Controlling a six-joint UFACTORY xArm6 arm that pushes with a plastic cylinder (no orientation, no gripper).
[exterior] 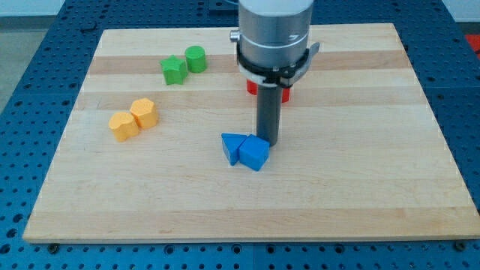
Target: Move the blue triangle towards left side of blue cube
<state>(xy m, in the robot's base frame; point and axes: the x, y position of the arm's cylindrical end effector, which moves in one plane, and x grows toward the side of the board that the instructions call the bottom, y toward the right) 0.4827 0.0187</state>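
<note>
The blue triangle (233, 145) lies near the board's middle, touching the left side of the blue cube (254, 154). My tip (269, 142) stands just above and to the right of the cube's top corner, close against it. The rod rises from there to the arm's grey body at the view's top.
A green star (174, 70) and a green cylinder (196, 58) sit at the upper left. Two orange blocks (124, 125) (143, 112) sit at the left. A red block (255, 86) shows partly behind the arm. The wooden board (375, 187) lies on a blue pegboard.
</note>
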